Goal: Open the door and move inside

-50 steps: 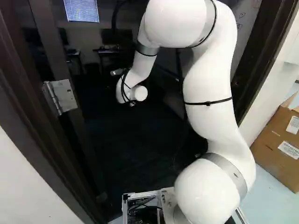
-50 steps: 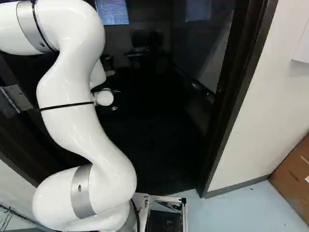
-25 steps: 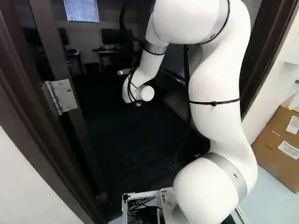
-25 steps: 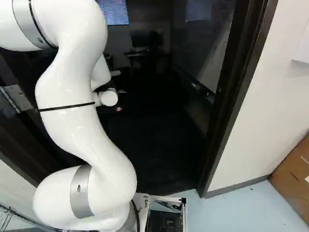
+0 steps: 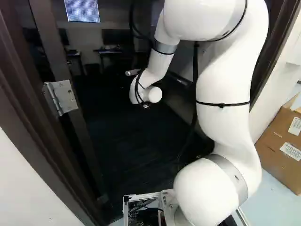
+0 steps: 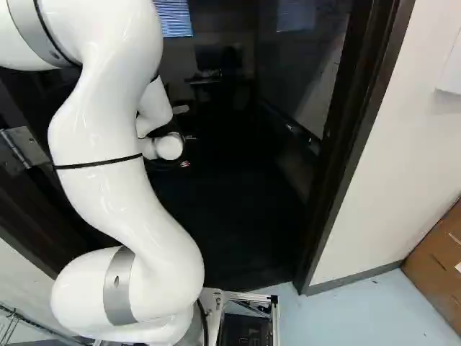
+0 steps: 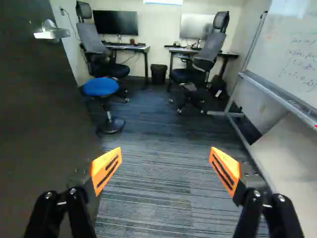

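Arm has shifted right in both base views. Wrist view alone shows door handle; fingers wide apart.

A cardboard box sits near right. Far off, a black bin stands between the left tabletop and right tabletop; a blue stool stands left, a whiteboard right.
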Tool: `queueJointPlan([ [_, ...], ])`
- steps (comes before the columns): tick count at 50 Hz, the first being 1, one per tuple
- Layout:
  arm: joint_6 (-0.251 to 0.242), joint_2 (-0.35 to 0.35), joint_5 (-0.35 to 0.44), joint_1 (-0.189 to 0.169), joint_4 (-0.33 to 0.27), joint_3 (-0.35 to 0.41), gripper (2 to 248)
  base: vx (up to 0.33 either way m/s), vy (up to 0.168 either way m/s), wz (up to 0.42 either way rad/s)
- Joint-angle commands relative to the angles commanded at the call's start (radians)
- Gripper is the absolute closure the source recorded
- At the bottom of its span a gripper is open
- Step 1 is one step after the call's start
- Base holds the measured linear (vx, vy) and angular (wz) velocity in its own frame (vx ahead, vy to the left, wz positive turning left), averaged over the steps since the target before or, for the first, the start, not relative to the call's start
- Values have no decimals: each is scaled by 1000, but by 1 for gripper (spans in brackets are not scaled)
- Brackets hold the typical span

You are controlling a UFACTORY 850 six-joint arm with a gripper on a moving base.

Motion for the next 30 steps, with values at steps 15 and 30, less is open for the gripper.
queueJointPlan([
  [15, 0, 45, 0, -38, 13, 55, 3, 0, 0, 0],
  [30, 0, 90, 0, -78, 31, 108, 3, 0, 0, 0],
])
